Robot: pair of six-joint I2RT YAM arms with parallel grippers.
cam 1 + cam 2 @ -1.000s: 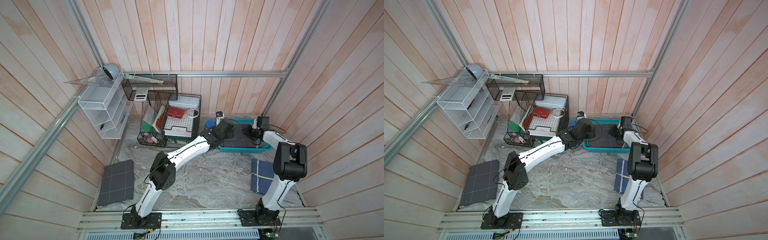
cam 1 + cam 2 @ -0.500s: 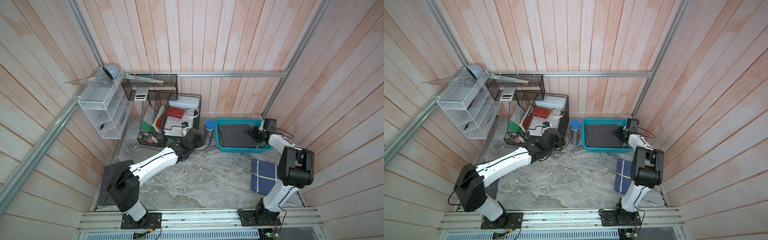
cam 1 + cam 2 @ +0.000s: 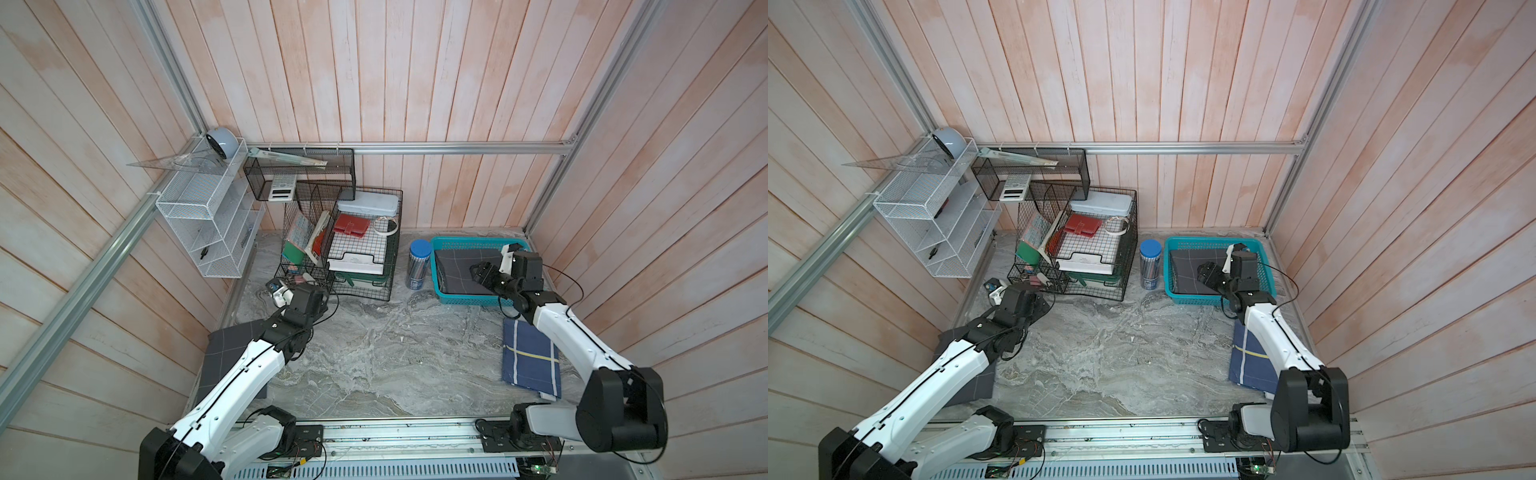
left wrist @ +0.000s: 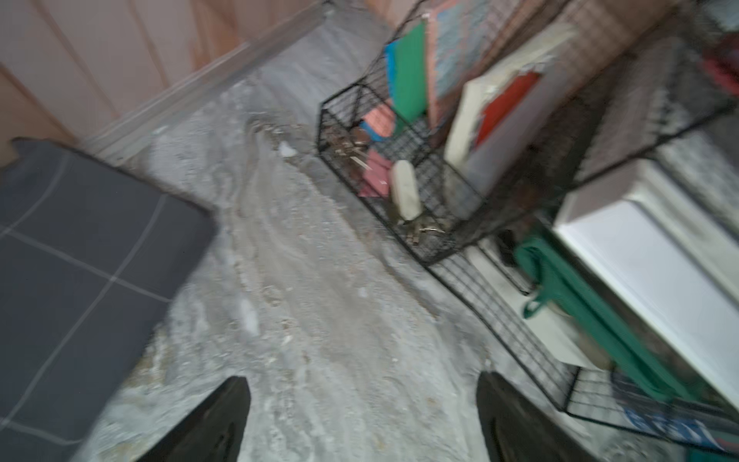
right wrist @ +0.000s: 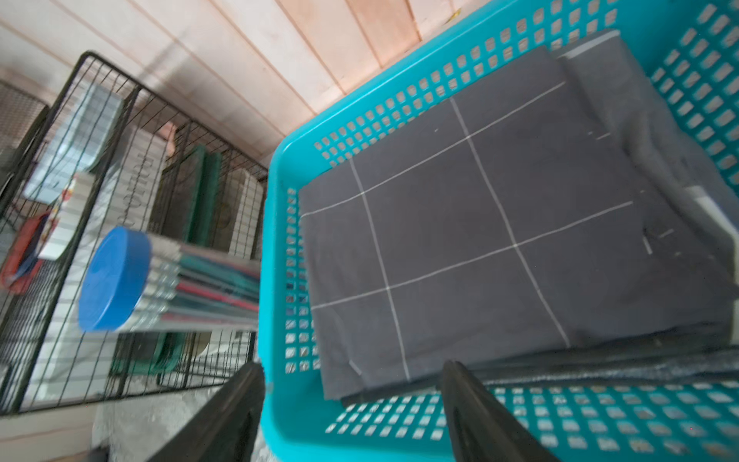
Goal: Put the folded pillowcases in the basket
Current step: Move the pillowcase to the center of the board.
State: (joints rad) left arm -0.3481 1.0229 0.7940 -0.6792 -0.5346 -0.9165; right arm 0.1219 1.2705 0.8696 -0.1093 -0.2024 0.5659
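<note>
Wrist views: left gripper [image 4: 362,416], wide and empty, has quit the basket [image 3: 465,297]; right gripper [image 5: 354,404], likewise, overhangs the pillowcase [image 5: 460,240].

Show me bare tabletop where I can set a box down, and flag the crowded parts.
Free: the middle of the marble tabletop, between the grey checked cloth and the navy cloth, in front of the wire organiser and teal basket. Crowded: the back edge, where organiser, blue-lidded tube and basket line up.
</note>
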